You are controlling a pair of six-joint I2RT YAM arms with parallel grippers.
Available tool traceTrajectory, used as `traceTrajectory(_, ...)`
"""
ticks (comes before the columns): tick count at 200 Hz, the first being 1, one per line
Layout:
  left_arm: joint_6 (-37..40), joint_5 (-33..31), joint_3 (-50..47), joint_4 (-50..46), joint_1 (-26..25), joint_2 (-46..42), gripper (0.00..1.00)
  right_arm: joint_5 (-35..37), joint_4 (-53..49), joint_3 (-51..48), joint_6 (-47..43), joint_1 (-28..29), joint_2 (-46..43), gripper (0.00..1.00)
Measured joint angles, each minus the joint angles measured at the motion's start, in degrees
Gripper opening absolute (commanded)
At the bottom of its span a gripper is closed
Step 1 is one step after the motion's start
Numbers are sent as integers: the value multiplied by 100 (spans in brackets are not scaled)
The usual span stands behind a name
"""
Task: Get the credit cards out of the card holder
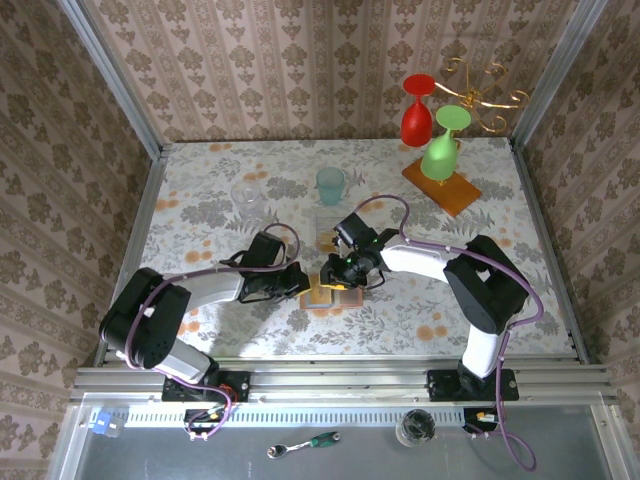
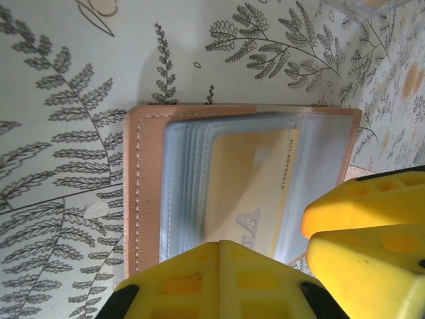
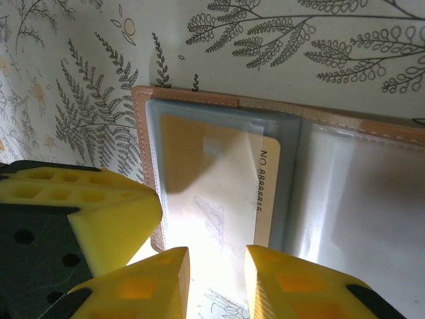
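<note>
The card holder (image 1: 322, 296) lies open and flat on the table, tan-brown leather (image 2: 143, 193) with grey and clear pockets (image 3: 192, 95). An orange-gold credit card (image 2: 246, 186) sits inside a clear pocket, printed number showing (image 3: 219, 179). My left gripper (image 2: 220, 247) is shut, its yellow tips together at the holder's near edge over the card's pocket (image 1: 303, 284). Whether it pinches anything is hidden. My right gripper (image 3: 217, 266) stands open above the same pocket from the other side (image 1: 347, 272). Its fingers (image 2: 372, 199) are close beside the left gripper's tips.
A teal translucent cup (image 1: 330, 185) and a clear glass (image 1: 247, 195) stand behind the holder. At the back right, a wooden slab (image 1: 442, 187) carries a gold rack with a red glass (image 1: 417, 118) and a green glass (image 1: 443, 148).
</note>
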Motion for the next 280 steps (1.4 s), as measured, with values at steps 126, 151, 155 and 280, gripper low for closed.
traceTrajectory(126, 0, -44, 0, 2, -44, 103, 0, -35, 107, -72, 0, 11, 190, 25)
traceTrajectory(151, 0, -44, 0, 2, -44, 103, 0, -35, 129, -85, -2, 11, 190, 25)
traceTrajectory(155, 0, -44, 0, 2, -44, 103, 0, -35, 129, -85, 0, 11, 190, 25)
traceTrajectory(280, 2, -39, 11, -2, -44, 133, 0, 313, -136, -74, -177, 17, 142, 25)
